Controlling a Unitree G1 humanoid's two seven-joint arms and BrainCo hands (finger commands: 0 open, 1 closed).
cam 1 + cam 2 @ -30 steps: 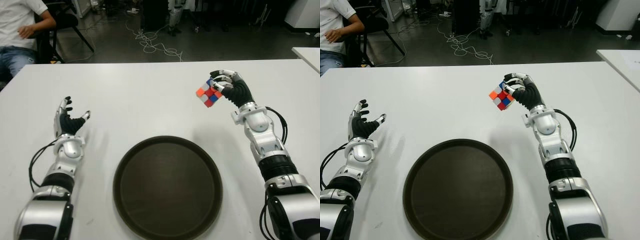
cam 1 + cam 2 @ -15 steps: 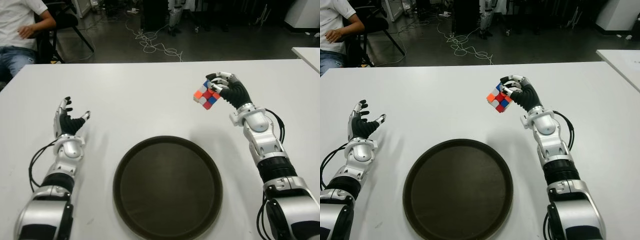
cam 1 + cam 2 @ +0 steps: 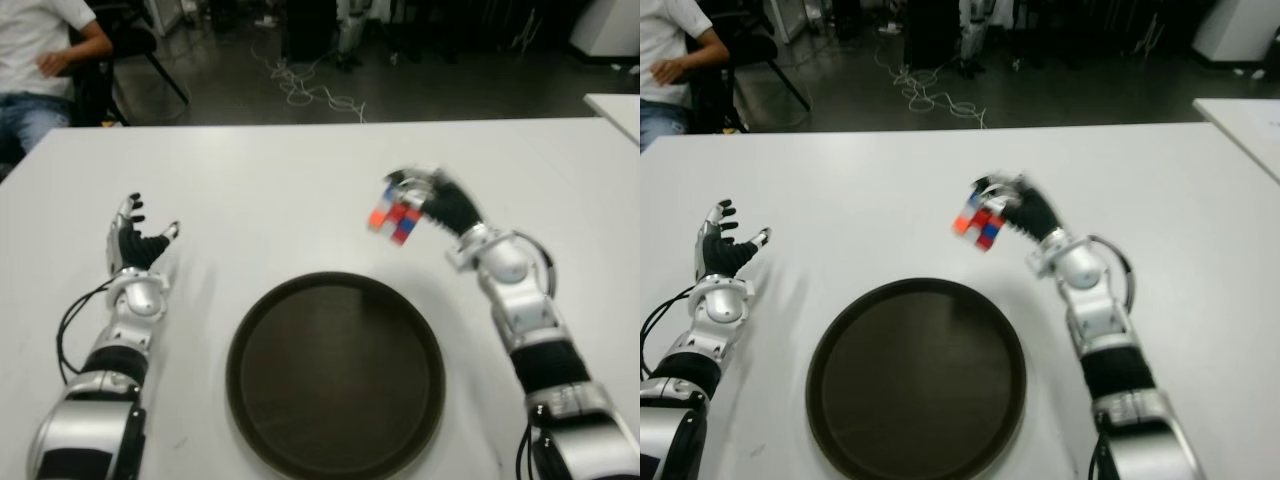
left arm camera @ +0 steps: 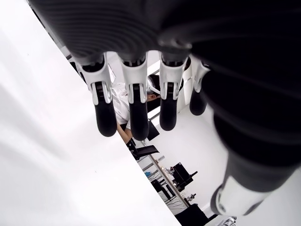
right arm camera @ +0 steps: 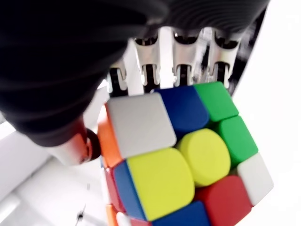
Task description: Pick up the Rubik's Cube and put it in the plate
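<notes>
Right hand (image 3: 430,198) clamped round Rubik's Cube (image 3: 393,217), held in air above white table (image 3: 300,190), just beyond far right rim of plate (image 3: 335,375) & not over it; fingers (image 5: 181,56) wrapped behind cube, thumb on side. Dark round plate near table's front edge, nothing in it. Left hand (image 3: 137,243) idle well left of plate, fingers (image 4: 136,110) spread, holding nothing. Person seated at far left corner (image 3: 45,60) behind table
</notes>
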